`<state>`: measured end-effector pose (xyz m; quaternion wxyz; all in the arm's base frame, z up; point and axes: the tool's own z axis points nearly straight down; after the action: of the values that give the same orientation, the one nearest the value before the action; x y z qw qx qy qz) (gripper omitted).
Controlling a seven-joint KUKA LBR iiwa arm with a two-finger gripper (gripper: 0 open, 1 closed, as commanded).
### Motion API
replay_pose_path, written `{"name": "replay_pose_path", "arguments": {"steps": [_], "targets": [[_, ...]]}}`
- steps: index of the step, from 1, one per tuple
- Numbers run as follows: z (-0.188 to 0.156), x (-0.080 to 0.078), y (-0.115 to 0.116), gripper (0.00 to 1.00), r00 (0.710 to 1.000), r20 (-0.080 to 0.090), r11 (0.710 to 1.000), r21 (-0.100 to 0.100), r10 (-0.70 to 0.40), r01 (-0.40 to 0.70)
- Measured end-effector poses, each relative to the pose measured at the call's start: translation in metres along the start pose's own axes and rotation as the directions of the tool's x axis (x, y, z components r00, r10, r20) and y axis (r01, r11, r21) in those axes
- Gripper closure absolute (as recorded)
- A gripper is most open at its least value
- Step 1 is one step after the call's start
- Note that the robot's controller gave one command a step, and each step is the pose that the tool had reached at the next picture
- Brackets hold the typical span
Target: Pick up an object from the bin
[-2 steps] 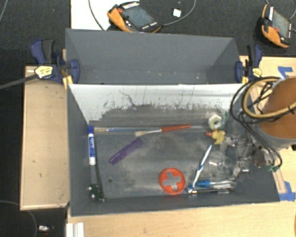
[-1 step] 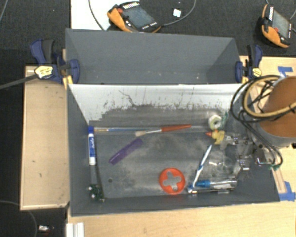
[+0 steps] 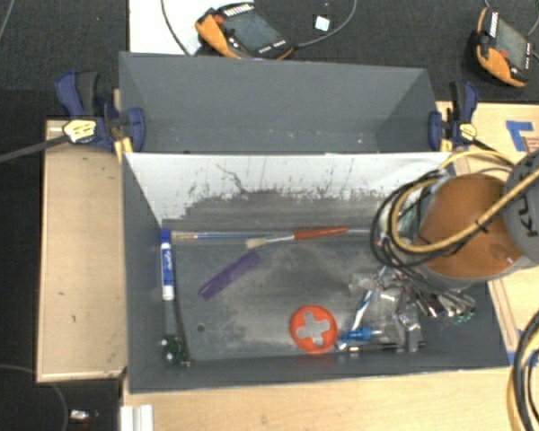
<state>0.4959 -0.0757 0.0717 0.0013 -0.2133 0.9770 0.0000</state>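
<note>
— Whereabouts for the gripper (image 3: 388, 323)?
— Down low at four o'clock on the floor of the bin (image 3: 269, 106), close to the right wall and near the front edge. Hung beneath the orange cover (image 3: 463, 227) and a tangle of cables (image 3: 404, 223).

— Clenched or released?
— Cannot tell; too cluttered down there.

— Nearest to it?
— A small blue piece (image 3: 357, 336), just beside it on the nine o'clock side, near the front wall. Touching or apart, cannot tell. Next along, an orange disc (image 3: 313, 328) with a white cross, lying flat at about six o'clock, just beside the blue piece.

— Round the edges?
— Along the back wall at twelve, a paintbrush (image 3: 269, 236) with an orange-red handle, laid lengthwise. Down the left wall at nine, a blue and white marker (image 3: 167, 268), parallel to that wall. In the seven o'clock corner, a small dark green thing (image 3: 174, 348).

— Open room?
— Plenty through the middle and toward seven o'clock: bare grey floor, broken only by a purple stick (image 3: 231, 274), lying slantwise at nine o'clock off centre, well apart from the gripper. Tight at four o'clock, hemmed between right wall, front wall and disc.
</note>
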Motion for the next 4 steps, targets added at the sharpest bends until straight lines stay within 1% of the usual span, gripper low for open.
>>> {"name": "replay_pose_path", "arguments": {"steps": [1,2,3,4], "targets": [[-0.075,-0.010,0.002,0.00,0.993,0.004,0.993,0.004,-0.116,0.116],[-0.028,0.024,-0.046,0.00,0.991,-0.002,0.991,0.000,0.136,-0.136],[0.001,0.000,0.015,0.00,0.959,0.007,0.959,0.006,-0.284,0.284],[0.002,-0.004,0.037,1.00,0.997,-0.002,0.997,0.002,-0.074,0.074]]}}
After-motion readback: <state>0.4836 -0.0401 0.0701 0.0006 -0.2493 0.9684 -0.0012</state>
